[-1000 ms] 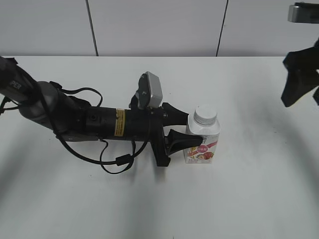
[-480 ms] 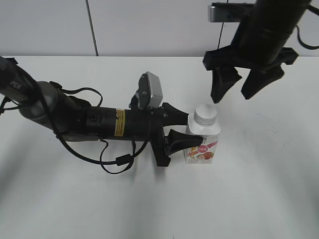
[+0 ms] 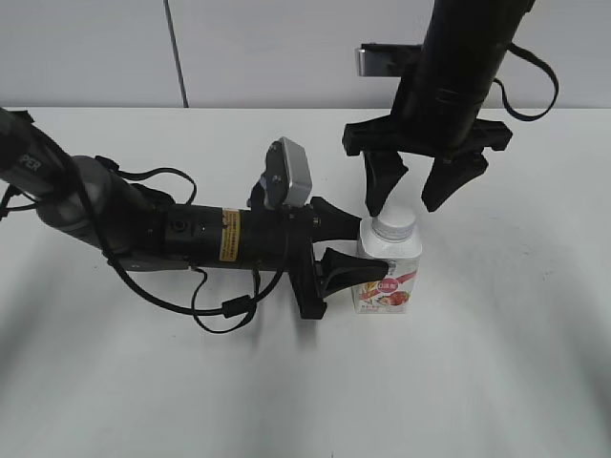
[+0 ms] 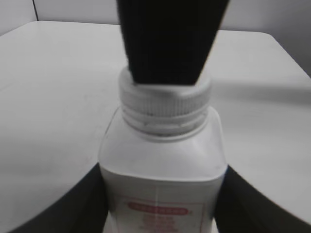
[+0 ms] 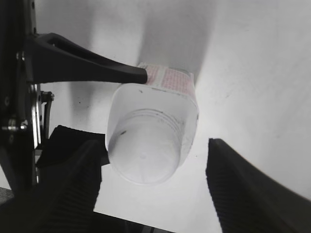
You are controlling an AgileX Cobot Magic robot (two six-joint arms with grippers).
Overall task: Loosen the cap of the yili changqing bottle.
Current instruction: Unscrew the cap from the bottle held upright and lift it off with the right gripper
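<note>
One bottle (image 3: 388,271), one cap (image 3: 393,222) and two claws are being shown on a plain white tabletop (image 3: 496,363). The bottle is being kept upright near the middle of the tabletop, well apart from every edge. It is being gripped at its body by the left claw (image 3: 349,246), whose two black fingers are lying level, one on each side of the carton-like walls. The bottle is white and squarish with sloped shoulders, and a red and orange label is being displayed on its front. The cap is round, white and ribbed on its side, and it is being left seated on the neck.

The right claw (image 3: 410,189) is being held just above the cap, pointing down, with its two dark ridged fingers spread wide so that the cap is lying between them; neither finger is touching it. In the right wrist view the cap (image 5: 146,154) is being seen from above, with bare room on both sides before each finger (image 5: 248,191). Wide bare tabletop is being left to the right of and in front of the bottle. A loose black cable (image 3: 215,310) is being trailed beside the left arm.
</note>
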